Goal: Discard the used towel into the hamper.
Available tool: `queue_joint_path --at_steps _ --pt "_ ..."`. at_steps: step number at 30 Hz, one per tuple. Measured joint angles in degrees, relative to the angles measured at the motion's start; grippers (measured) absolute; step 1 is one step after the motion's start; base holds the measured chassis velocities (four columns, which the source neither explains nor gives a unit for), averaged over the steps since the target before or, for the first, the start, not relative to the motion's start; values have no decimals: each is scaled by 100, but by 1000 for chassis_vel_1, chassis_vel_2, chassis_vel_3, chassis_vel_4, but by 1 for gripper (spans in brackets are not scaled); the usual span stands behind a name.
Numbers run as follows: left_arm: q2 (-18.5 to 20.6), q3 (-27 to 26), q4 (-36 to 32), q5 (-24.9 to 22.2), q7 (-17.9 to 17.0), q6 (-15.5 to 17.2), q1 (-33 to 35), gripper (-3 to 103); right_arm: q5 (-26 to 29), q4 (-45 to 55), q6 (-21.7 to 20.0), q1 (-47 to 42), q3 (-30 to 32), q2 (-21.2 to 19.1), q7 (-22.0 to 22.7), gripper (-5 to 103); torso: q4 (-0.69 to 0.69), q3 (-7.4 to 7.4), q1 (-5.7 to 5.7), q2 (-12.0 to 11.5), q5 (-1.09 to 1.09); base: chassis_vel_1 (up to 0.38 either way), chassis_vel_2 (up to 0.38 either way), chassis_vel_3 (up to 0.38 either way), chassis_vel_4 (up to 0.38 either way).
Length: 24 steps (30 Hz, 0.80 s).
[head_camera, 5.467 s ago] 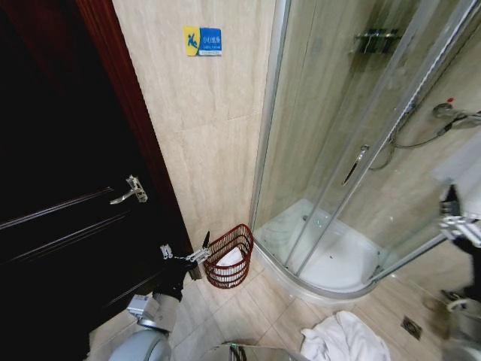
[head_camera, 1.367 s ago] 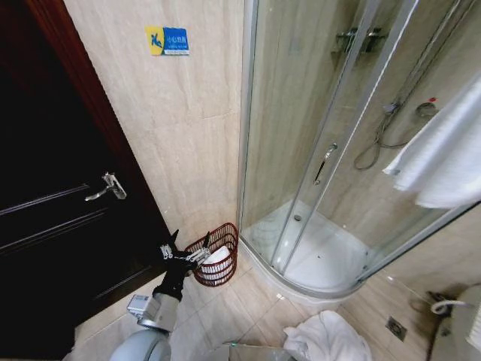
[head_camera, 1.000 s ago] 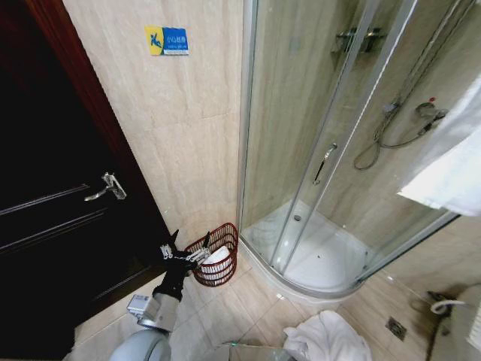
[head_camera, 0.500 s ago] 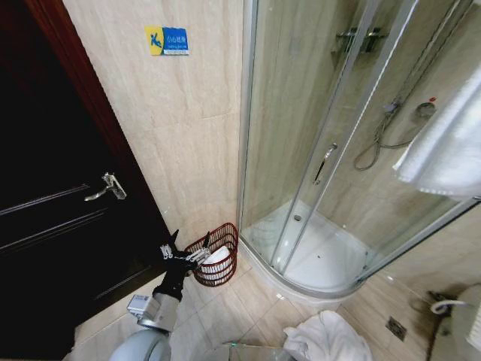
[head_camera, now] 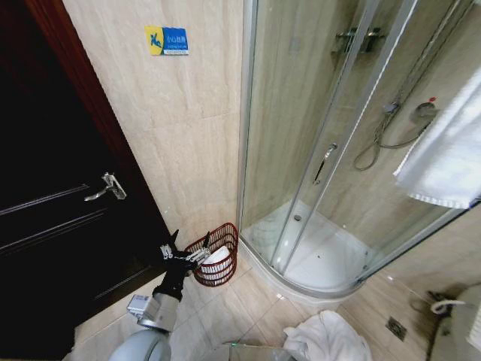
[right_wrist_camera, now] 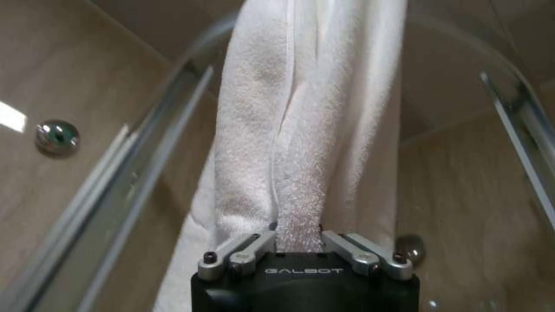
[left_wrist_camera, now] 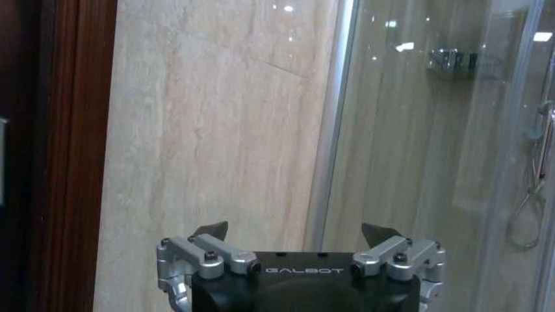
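Glass walls of the shower stall (head_camera: 316,150) fill the right and far part of my view, curving round a white shower tray (head_camera: 316,256). Left of the stall stands a beige tiled wall (head_camera: 188,143) with a small blue and yellow sign (head_camera: 166,40) high up, and left of that a dark wooden door (head_camera: 52,226) with a metal handle (head_camera: 105,186).

At the right edge, high up, hangs the white towel (head_camera: 447,162). My right gripper (right_wrist_camera: 299,250) has its fingers drawn narrow on a thick fold of that towel, which rises away from the fingers in long folds in front of the stall's metal frame.

Another white cloth (head_camera: 319,338) lies crumpled on the floor tiles, near me and right of centre.

The hamper (head_camera: 216,256), a small red-brown wire basket, sits on the floor at the foot of the tiled wall, just left of the stall's edge, with something white inside it. It is low and well apart from the held towel.

My left gripper (head_camera: 180,252) hovers just left of the hamper's rim, fingers (left_wrist_camera: 210,231) spread wide and holding nothing.
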Motion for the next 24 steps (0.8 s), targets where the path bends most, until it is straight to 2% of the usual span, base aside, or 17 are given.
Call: queue_joint_path --at_steps 4,6,7,8,10,12,20,24 --pt "0 0 0 0 0 0 0 100 -84 201 195 -280 362 -44 -2 8 1 0 0 0 -1 0 0 0 0" --pt "0 0 0 0 0 0 0 100 -166 393 264 -756 981 -45 -5 8 3 0 1 0 0 0 0 0 0" --pt "-1 0 0 0 0 0 0 100 -187 530 289 -1150 1441 -31 -22 8 -1 0 1 0 -3 0 0 0 0" --pt "-1 0 0 0 0 0 0 100 -187 530 289 -1150 1441 -31 -22 8 -1 0 1 0 -3 0 0 0 0" --pt "0 0 0 0 0 0 0 100 -261 740 292 -1596 1927 75 -105 8 -3 -2 -2 0 -2 0 0 0 0" --pt "0 0 0 0 0 0 0 100 -331 830 293 -1746 2101 147 -160 8 -1 -1 -2 0 3 0 0 0 0" --pt "-1 0 0 0 0 0 0 100 -483 1149 235 -2031 2576 340 -109 8 1 -1 -1 0 -2 0 0 0 0" --pt "-1 1 0 0 0 0 0 100 -675 1214 462 -2482 2974 613 -24 8 2 0 0 0 -4 0 0 0 0"
